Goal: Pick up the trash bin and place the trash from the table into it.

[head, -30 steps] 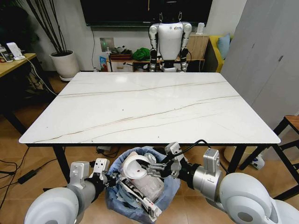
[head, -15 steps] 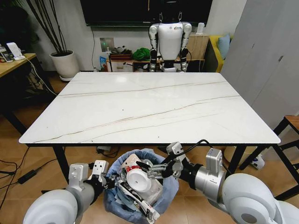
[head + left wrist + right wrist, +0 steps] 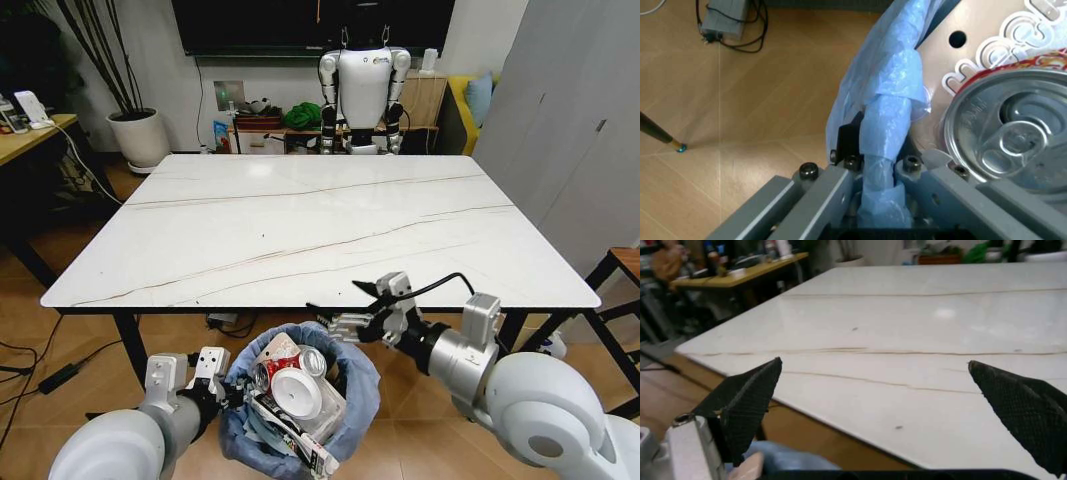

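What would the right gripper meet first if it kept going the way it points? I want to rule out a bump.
Probably nothing soon: the right gripper, jaws open, points over the near edge of the table, whose top looks bare ahead. Its height above the top is unclear.

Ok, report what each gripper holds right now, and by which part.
The left gripper is shut on the trash bin, pinching its bag-lined rim. The right gripper is open and empty, at the table's near edge above the bin.

I can only read part of some big white letters, something like "mec", on the pinkish lid [image 3: 987,55] next to the shiny can [image 3: 1013,135].
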